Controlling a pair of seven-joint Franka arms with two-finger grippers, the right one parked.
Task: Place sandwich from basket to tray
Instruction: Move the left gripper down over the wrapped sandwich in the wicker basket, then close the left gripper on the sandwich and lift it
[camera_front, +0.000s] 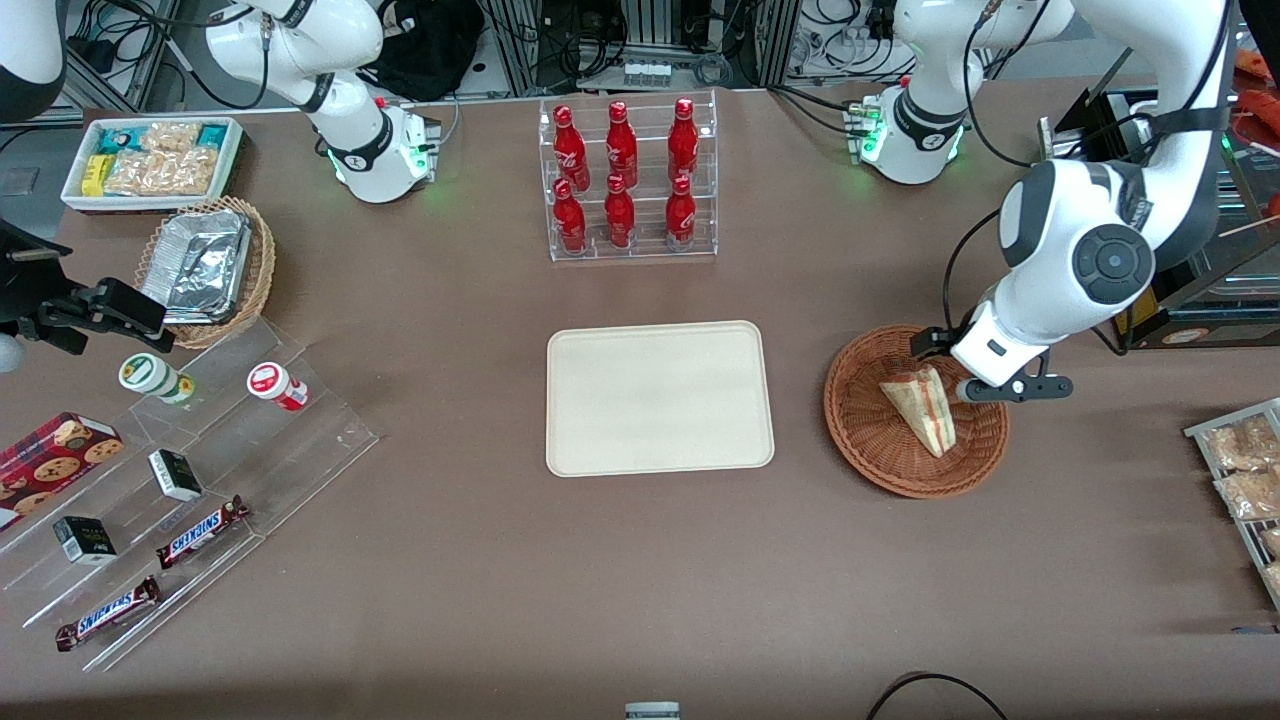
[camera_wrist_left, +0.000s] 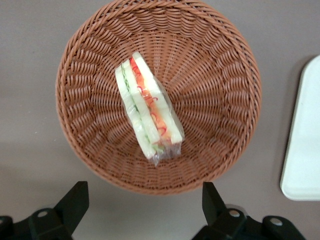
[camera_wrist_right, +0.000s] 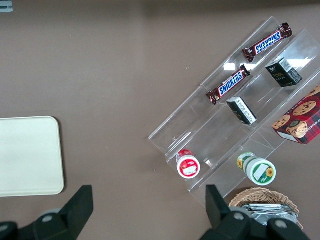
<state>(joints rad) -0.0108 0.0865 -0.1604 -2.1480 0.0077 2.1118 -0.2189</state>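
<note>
1. I see the sandwich (camera_front: 927, 407) lying inside the basket (camera_front: 868, 440), a wrapped triangular wedge with red, yellow and green filling showing along its edge. In the left wrist view the sandwich (camera_wrist_left: 148, 111) rests across the woven bottom of the basket (camera_wrist_left: 215, 75), nothing touching it.

2. My gripper (camera_front: 955, 377) hangs over the basket, above the part of its rim farthest from the front camera and just beside the sandwich's broad end. In the left wrist view its fingers (camera_wrist_left: 74, 202) stand spread wide apart with nothing between them, above the table at the basket's edge, clear of the sandwich.

3. The tray (camera_front: 660, 397) lies flat on the brown table (camera_front: 640, 580) beside the basket, toward the parked arm's end, with a strip of table between the two. Its surface is bare.

4. Farther from the front camera than the tray stands a clear rack of red bottles (camera_front: 624, 176).

5. Toward the parked arm's end I see a clear stepped display (camera_front: 200, 490) with Snickers bars (camera_front: 200, 531), small dark boxes and two lidded cups, a tan wicker basket with foil trays (camera_front: 205, 268), and a white bin of snack packets (camera_front: 155, 160).
</note>
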